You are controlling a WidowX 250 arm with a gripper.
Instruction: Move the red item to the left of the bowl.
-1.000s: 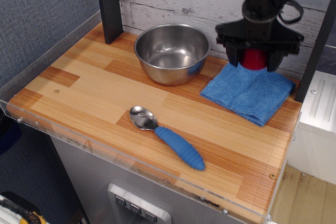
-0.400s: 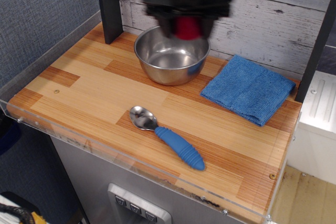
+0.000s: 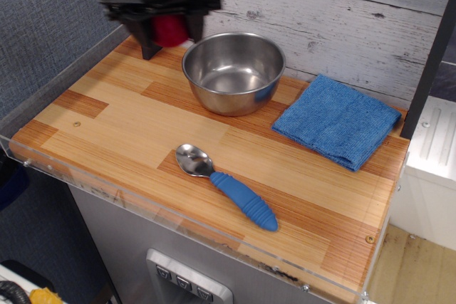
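The steel bowl (image 3: 234, 70) stands at the back middle of the wooden table. My gripper (image 3: 165, 32) is blurred with motion, in the air above the table's back left, just left of the bowl's rim. It is shut on the red item (image 3: 169, 30), whose dark-red body shows between the black fingers. The item hangs above the wood, not touching it.
A folded blue cloth (image 3: 336, 120) lies right of the bowl. A metal spoon with a blue handle (image 3: 226, 185) lies near the front. A dark post (image 3: 147, 51) stands behind the gripper at the back left. A clear plastic rim (image 3: 64, 69) edges the table.
The gripper has carried the red item leftward, from above the blue cloth, over the bowl, to the bowl's left side.
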